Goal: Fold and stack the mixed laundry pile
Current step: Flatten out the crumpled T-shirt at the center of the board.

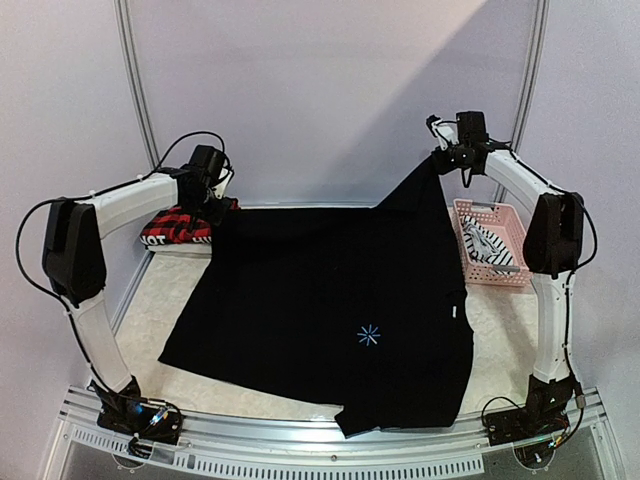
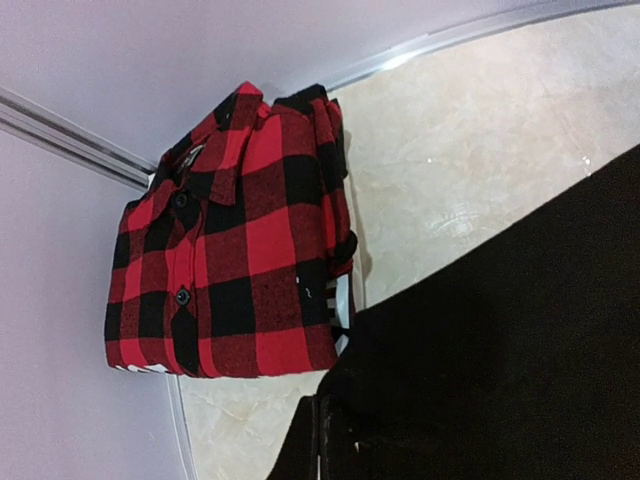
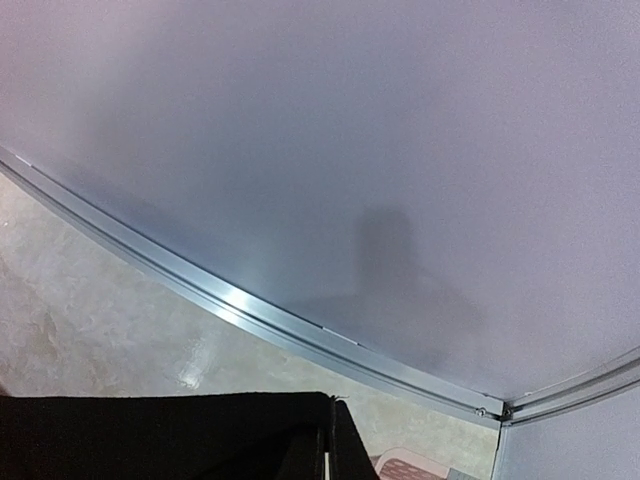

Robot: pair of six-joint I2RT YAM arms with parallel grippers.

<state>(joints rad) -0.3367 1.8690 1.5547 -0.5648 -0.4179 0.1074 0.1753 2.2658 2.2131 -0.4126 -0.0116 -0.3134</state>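
The large black T-shirt (image 1: pixel 340 310) is stretched across the table, with a small star print facing up. Its two far corners are raised. My left gripper (image 1: pixel 213 205) is shut on the far left corner and my right gripper (image 1: pixel 441 160) is shut on the far right corner, held higher. In the left wrist view the black T-shirt (image 2: pixel 500 350) hangs from the left gripper (image 2: pixel 322 410). In the right wrist view the black T-shirt (image 3: pixel 150 435) runs taut from the right gripper (image 3: pixel 328 430). A folded red-and-black plaid piece (image 1: pixel 178 224) (image 2: pixel 235 250) lies at the far left. The striped tank top (image 1: pixel 492 248) lies in the basket.
The pink perforated basket (image 1: pixel 485 205) stands at the far right, beside the T-shirt's edge; its corner (image 3: pixel 410 468) shows in the right wrist view. A whitish folded garment lies under the plaid piece, which has white lettering. Metal rails and walls close off the back and sides.
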